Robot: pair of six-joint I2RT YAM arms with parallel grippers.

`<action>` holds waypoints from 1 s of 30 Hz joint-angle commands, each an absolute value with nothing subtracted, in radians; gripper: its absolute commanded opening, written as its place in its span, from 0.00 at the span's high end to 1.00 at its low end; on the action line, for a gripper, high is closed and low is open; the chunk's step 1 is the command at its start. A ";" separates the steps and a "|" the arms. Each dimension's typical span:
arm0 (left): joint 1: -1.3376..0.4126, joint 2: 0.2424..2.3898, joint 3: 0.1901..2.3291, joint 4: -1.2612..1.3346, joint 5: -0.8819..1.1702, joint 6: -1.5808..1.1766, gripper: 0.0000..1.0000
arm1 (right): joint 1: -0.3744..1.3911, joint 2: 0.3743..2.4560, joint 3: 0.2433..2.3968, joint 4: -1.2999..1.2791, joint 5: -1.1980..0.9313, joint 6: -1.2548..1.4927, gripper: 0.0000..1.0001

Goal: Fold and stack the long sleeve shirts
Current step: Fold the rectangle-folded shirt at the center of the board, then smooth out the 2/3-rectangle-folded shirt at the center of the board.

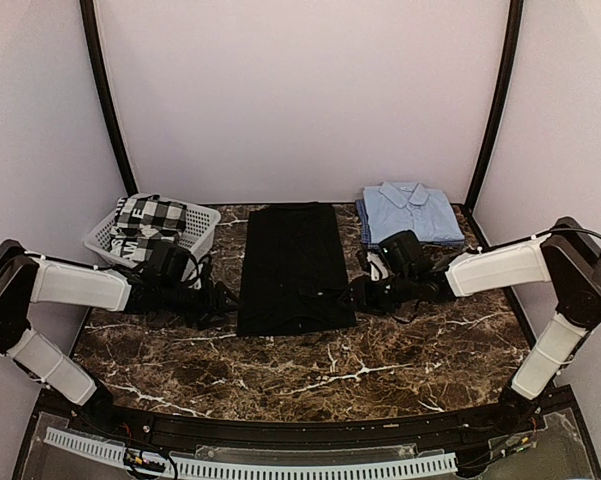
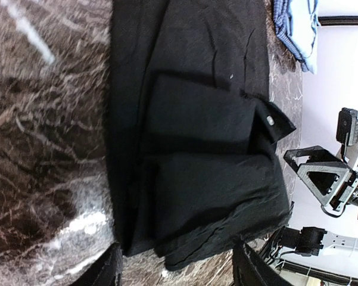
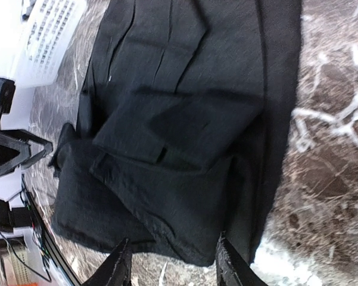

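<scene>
Folding in progress: a black shirt (image 1: 295, 265) lies flat between the left pincer (image 1: 218, 300) and the right pincer (image 1: 365, 292), already narrowed to a long strip with its sleeves turned in over the body. Each pincer sits low at one side of the strip's near end, pointing inward at the cloth. The wrist views show both pincers gaping: the left fingers (image 2: 110, 265) and the right fingers (image 3: 122, 265) stand apart and hold nothing. The shirt's thick near edge lies just ahead of each gap.

The lengthwise fold looks finished, and the crosswise fold appears to come next. That move calls for each pincer to close on its own near corner through every layer, loose sleeve included. Both then lift together and carry the edge away toward the far end without dragging the strip askew. A buttoned cuff sits by the right pincer and could slip out of the bundle.

The light blue shirt (image 1: 410, 212) rests folded, collar up, beyond the right pincer at the far corner. It is the likely base for the stack. Beyond the left pincer stands a white basket (image 1: 105, 235) holding black-and-white checked cloth (image 1: 150, 215).

The tabletop (image 1: 380, 360) is dark brown marble-patterned, veined in white and glossy under the lights. Pale plain walls (image 1: 300, 90) enclose it, with black poles (image 1: 105, 100) at the rear corners.
</scene>
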State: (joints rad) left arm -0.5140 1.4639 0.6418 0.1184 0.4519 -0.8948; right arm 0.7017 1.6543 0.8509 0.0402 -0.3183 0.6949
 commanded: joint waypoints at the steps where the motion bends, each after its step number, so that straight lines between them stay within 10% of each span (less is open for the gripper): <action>1: -0.533 1.433 0.579 0.147 0.506 -0.919 0.39 | 0.736 1.656 0.832 0.061 -0.333 0.710 0.58; 17: -0.605 1.560 0.588 0.301 0.546 -0.994 0.47 | 0.745 1.726 0.819 0.101 -0.331 0.750 0.58; 30: -0.612 1.590 0.626 0.333 0.540 -0.997 0.71 | 0.747 1.741 0.805 0.153 -0.361 0.781 0.65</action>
